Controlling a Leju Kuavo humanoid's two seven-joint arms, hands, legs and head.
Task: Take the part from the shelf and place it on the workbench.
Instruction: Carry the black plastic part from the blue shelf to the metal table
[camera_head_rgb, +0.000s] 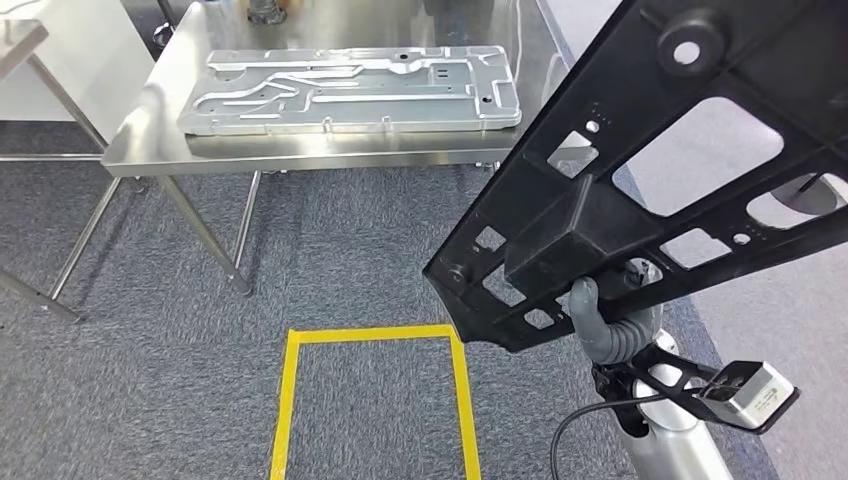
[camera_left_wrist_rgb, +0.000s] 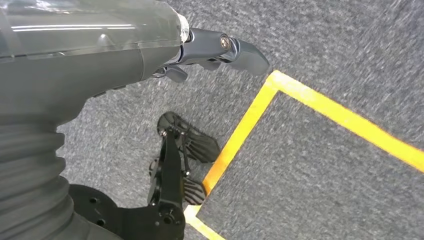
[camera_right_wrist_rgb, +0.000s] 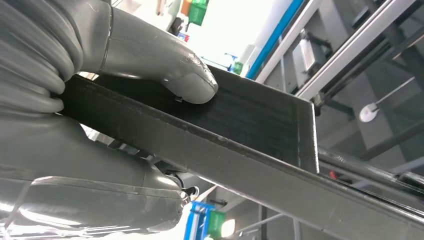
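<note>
One black plastic frame part (camera_head_rgb: 640, 190) fills the right of my head view, gripped by my right hand (camera_head_rgb: 600, 320). My left hand (camera_left_wrist_rgb: 210, 52) hangs empty, fingers apart. Upper left, a steel tabletop (camera_head_rgb: 150, 140) carries a grey metal plate (camera_head_rgb: 350, 90).

You're looking at a factory-style workshop: a stainless steel workbench (camera_head_rgb: 150, 150) carries a stamped metal panel (camera_head_rgb: 350, 90), yellow floor tape (camera_head_rgb: 370, 335) marks a standing box on grey carpet (camera_head_rgb: 150, 380), and metal racking (camera_right_wrist_rgb: 360, 45) rises overhead
</note>
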